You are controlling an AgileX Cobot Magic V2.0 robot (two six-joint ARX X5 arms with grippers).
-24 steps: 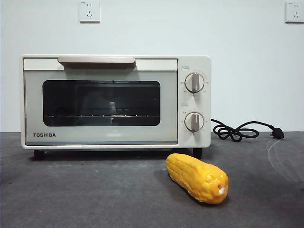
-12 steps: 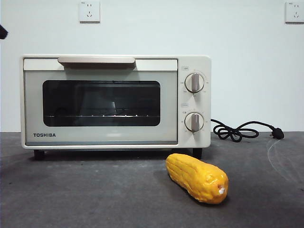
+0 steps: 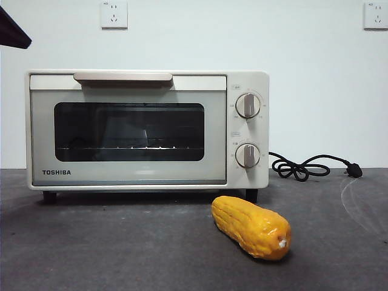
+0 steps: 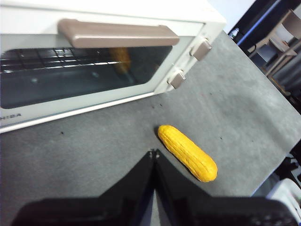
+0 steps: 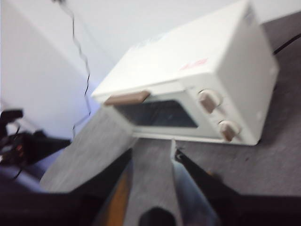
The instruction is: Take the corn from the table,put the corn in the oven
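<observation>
At the far left of the front view only a black tip of an arm is seen at the top corner, above and clear of the oven. The left claw is held clenched, its jaws pressed tip to tip with nothing between them, high above the bench. The oven door is closed, and its bar handle lies ahead of this claw and well apart from it. A risk is judged here: with the door shut, the corn cannot be put in, and a clenched claw brought to the handle could slip off it or nudge the whole oven backward.

The corn lies on the bench in front of the oven's knob side, untouched, just off to one side of the left claw's tips in the left wrist view. Being glossy and tapered, it is judged likely to roll or squirt out if pinched near an end rather than across its middle.

The right claw is seen released, jaws apart, empty, well back from the oven; its view is blurred.
</observation>
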